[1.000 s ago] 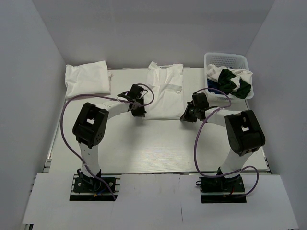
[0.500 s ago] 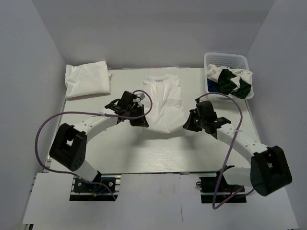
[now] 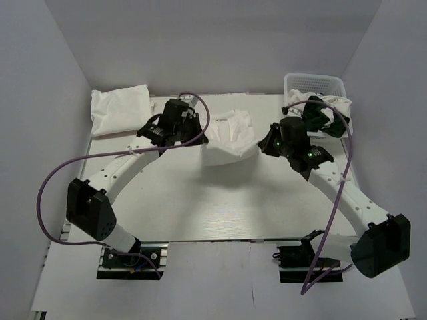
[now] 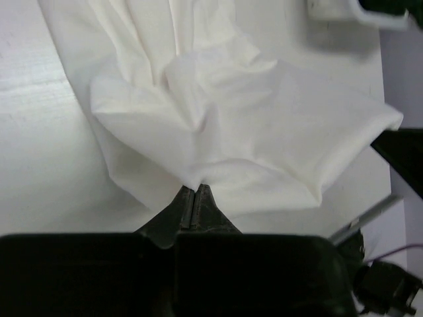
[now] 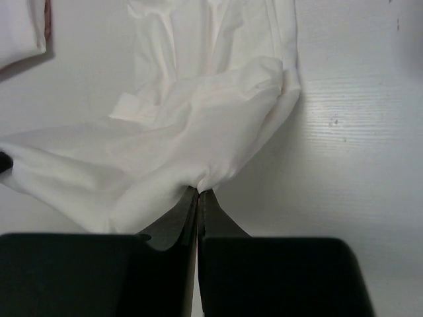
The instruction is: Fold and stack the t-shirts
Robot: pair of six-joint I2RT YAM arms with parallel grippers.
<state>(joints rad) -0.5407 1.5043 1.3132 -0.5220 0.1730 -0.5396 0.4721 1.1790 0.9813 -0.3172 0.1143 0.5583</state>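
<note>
The t-shirt (image 3: 230, 138) is plain white, the basket (image 3: 313, 84) white lattice.

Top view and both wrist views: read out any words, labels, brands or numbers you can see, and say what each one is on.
None can be read.
The middle t-shirt shows plain white cloth in every view.
The folded pile, the basket and its clothes show no lettering.
Any marks on the arms are too small to tell.

a lab: plain white enclosure (image 3: 40, 100) around worktable (image 3: 200, 203).
</note>
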